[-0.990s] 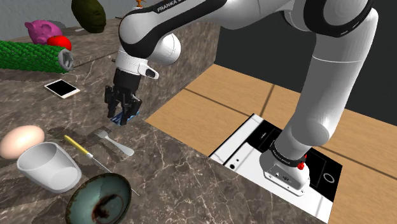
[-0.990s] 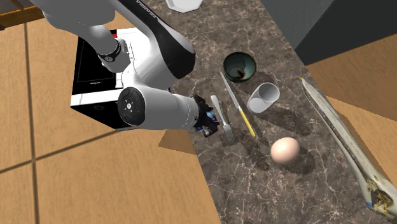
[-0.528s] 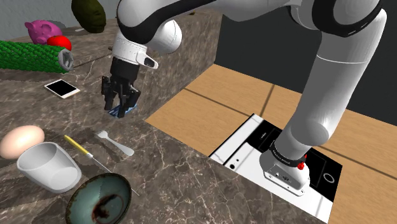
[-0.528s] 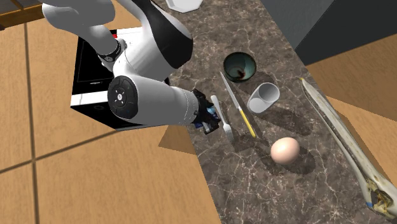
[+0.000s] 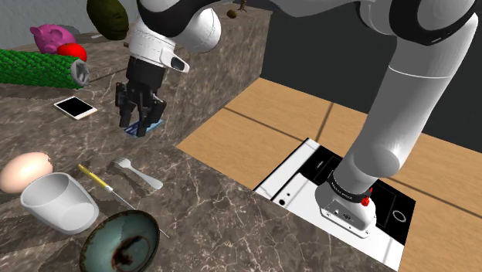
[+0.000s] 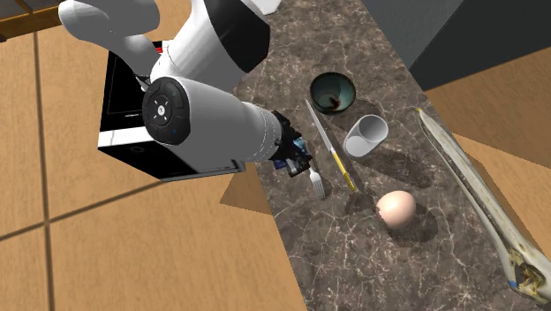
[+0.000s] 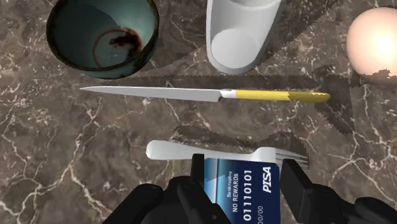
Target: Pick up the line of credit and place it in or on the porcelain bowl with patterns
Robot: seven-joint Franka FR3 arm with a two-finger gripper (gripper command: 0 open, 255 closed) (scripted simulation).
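Note:
A blue and white credit card point(image 7: 245, 191) is clasped flat between my black fingers, lifted off the dark marble counter point(image 5: 208, 201). In the shoulder view my gripper point(image 5: 139, 127) hangs above the counter with the card point(image 5: 148, 127) showing blue at its tips, near the counter's edge. The second exterior view has the gripper point(image 6: 296, 163) just beside the fork. The teal bowl point(image 5: 121, 242) with a dark swirl inside sits near the shoulder view's bottom edge, past the fork and the knife from the gripper. It also appears as bowl point(image 7: 102, 35) and bowl point(image 6: 332, 92).
Under the gripper lies a grey fork point(image 7: 191, 151), then a yellow-handled knife point(image 7: 203, 94). A white cup point(image 5: 58, 202) stands upright next to the bowl, an egg point(image 5: 25, 170) beside it. A phone point(image 5: 75, 107) and a green roll point(image 5: 35, 68) lie farther back. The wooden floor point(image 5: 309, 116) drops off beside the counter.
The gripper has risen from the counter with the card in it and drifted toward the shoulder view's upper left. The fork beneath it still shows whole in the shoulder view.

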